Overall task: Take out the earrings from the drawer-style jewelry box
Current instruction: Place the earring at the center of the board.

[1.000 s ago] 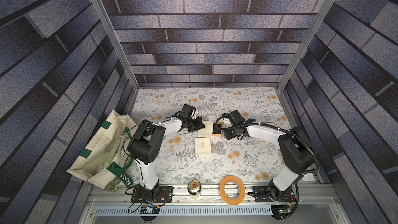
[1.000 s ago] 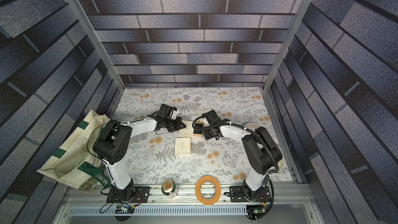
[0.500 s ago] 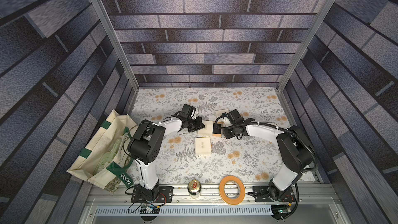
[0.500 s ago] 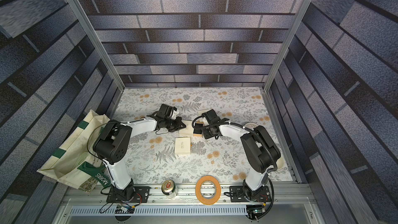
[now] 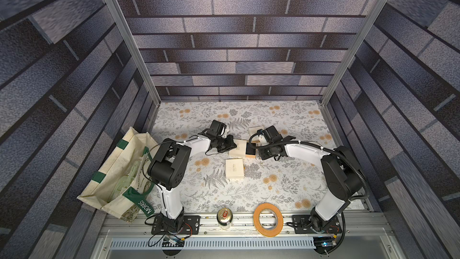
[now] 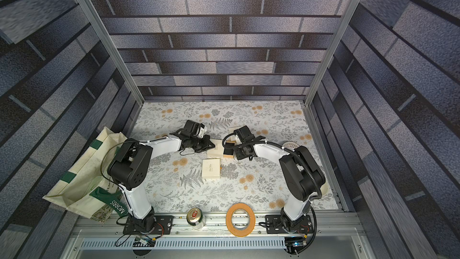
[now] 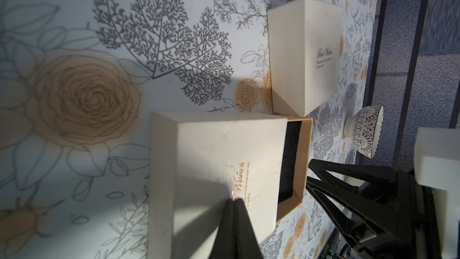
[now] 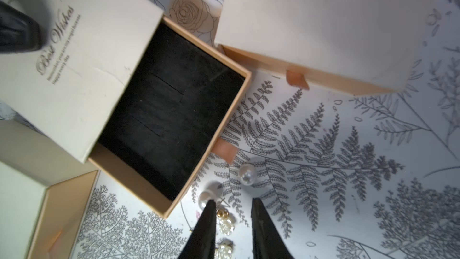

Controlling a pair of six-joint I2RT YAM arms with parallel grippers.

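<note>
We see the earrings (image 8: pixel 226 224) lying on the table (image 8: pixel 323 170) just beside the pulled-out drawer (image 8: pixel 171 110), between the parted fingers of the right claw (image 8: pixel 234 201). The left claw (image 7: pixel 235 201) is closed, its tip on the box cover (image 8: pixel 82 58), which reads "Best Wishes". The bag (image 5: pixel 109 160) reads "MORRIS".

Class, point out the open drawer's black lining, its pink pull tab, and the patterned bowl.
black lining (image 8: pixel 169 110): right wrist view, middle of the dark pad.
pink pull tab (image 8: pixel 225 151): right wrist view, centre of the tab.
patterned bowl (image 7: pixel 364 132): left wrist view, its outer wall.
</note>
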